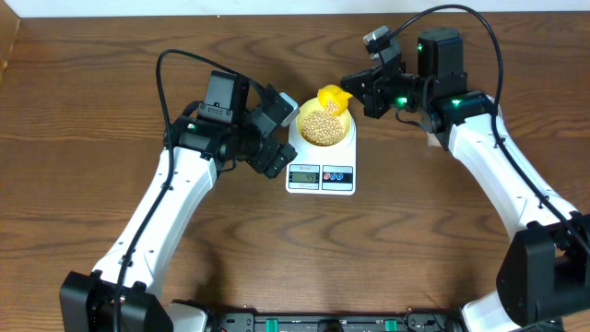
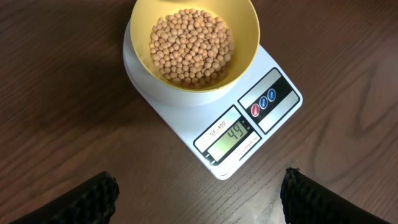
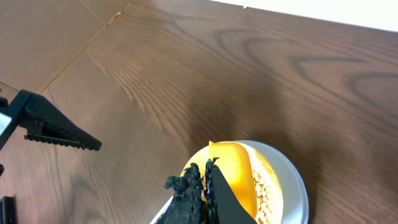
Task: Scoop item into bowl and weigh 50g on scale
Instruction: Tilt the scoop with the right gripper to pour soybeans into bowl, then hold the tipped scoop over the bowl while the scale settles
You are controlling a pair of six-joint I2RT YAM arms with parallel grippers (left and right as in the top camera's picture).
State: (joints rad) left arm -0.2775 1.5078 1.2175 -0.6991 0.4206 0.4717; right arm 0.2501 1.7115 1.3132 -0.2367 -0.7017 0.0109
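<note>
Many small tan beans (image 2: pixel 189 46) fill the bottom of the pale yellow bowl (image 2: pixel 245 31), which sits on the round platform at the far end of the white scale (image 2: pixel 180 121). At the scale's near edge the grey display (image 2: pixel 234 135) appears to read 49, with the coloured buttons (image 2: pixel 263 102) just beside it. The left gripper (image 2: pixel 199 199) hovers over the bare wooden table (image 1: pixel 111 55) on the display side of the scale, its fingertips (image 2: pixel 93 193) spread wide apart and holding nothing. In the overhead view it lies just left of the scale. The right gripper (image 3: pixel 200 186) reaches in from the scale's far right side, its black fingers pressed together on the handle of a bright yellow scoop (image 3: pixel 233 168). The scoop hangs tilted over the bowl's far rim, above the scale platform, and a few beans show just beside its mouth.
</note>
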